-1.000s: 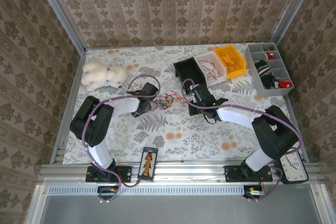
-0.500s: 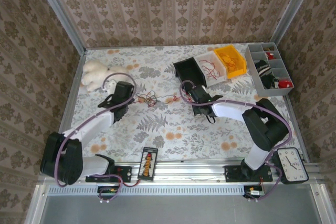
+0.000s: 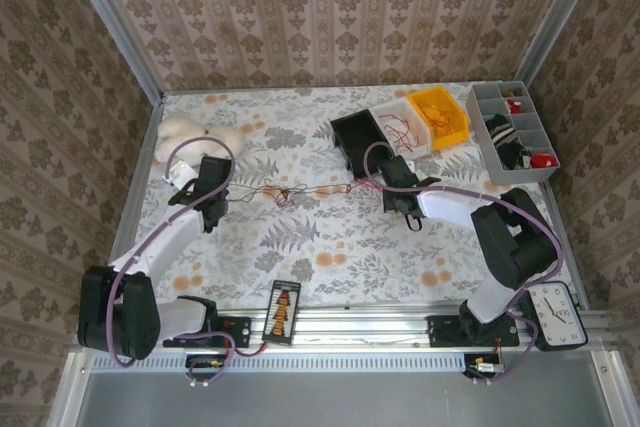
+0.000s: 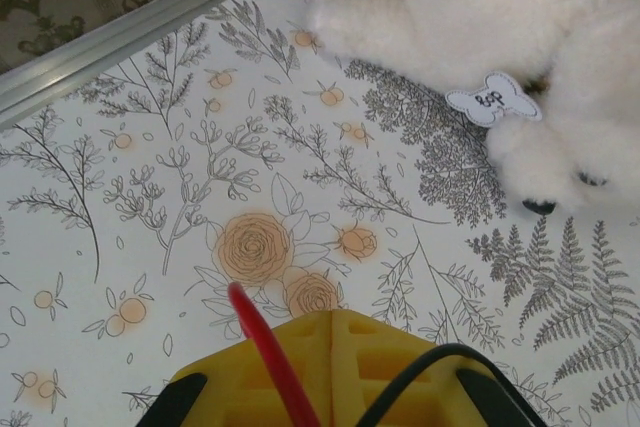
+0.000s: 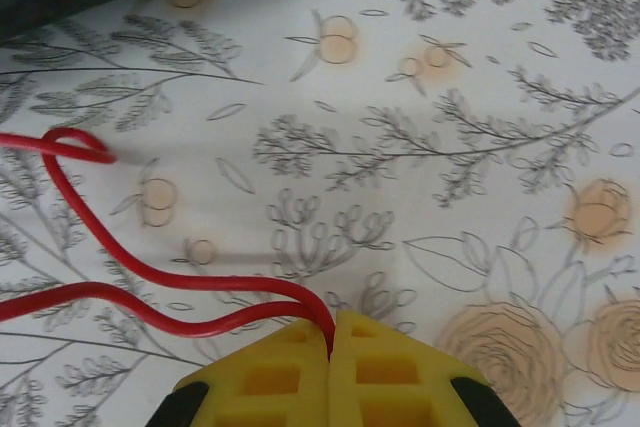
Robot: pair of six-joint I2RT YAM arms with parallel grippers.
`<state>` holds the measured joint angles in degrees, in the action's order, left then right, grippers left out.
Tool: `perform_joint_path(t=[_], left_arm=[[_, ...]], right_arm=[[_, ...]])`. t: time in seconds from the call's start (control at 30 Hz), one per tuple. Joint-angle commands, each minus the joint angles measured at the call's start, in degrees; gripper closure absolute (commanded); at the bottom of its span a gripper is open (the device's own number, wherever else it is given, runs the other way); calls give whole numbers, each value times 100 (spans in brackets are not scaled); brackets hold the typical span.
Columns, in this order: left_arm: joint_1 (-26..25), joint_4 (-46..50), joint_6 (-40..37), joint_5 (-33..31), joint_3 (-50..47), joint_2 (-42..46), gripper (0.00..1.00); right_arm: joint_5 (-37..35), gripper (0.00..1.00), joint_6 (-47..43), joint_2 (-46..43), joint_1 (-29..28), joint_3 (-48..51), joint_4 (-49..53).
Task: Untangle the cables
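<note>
The cables (image 3: 283, 194) are thin red and dark wires pulled into a nearly straight line across the middle of the table, with a small knot near their centre. My left gripper (image 3: 215, 193) holds their left end, close to the white plush toy. In the left wrist view its yellow fingers (image 4: 330, 315) are shut, with a red wire (image 4: 262, 342) and a black wire (image 4: 425, 372) running over them. My right gripper (image 3: 380, 179) holds the right end. In the right wrist view it (image 5: 332, 322) is shut on a red wire (image 5: 180, 282) that loops away to the left.
A white plush toy (image 3: 185, 137) (image 4: 500, 37) lies at the back left beside my left gripper. A black bin (image 3: 358, 132), a white bin (image 3: 400, 127) holding red wires, a yellow bin (image 3: 440, 115) and a grey compartment tray (image 3: 515, 132) stand at the back right. A clock (image 3: 558, 315) sits at the front right.
My left arm has swung out to the left and my right gripper has shifted right. The loose tangle between them has been drawn out into a long thin line.
</note>
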<state>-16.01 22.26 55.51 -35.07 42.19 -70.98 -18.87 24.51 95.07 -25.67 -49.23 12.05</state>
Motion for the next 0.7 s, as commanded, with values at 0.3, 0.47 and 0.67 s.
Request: perform_joint_path(t=[0.3, 0.47, 0.67], left_arm=[[-1226, -631, 186, 819, 650, -1743, 100], [-1200, -672, 726, 1031, 627, -2113, 100], [-1096, -290, 1020, 905, 704, -2271, 100]], right_arm=[[22, 100, 211, -784, 97, 510, -312], [-653, 100, 287, -1307, 130, 690, -76], [-1069, 100, 546, -1816, 275, 902, 172]])
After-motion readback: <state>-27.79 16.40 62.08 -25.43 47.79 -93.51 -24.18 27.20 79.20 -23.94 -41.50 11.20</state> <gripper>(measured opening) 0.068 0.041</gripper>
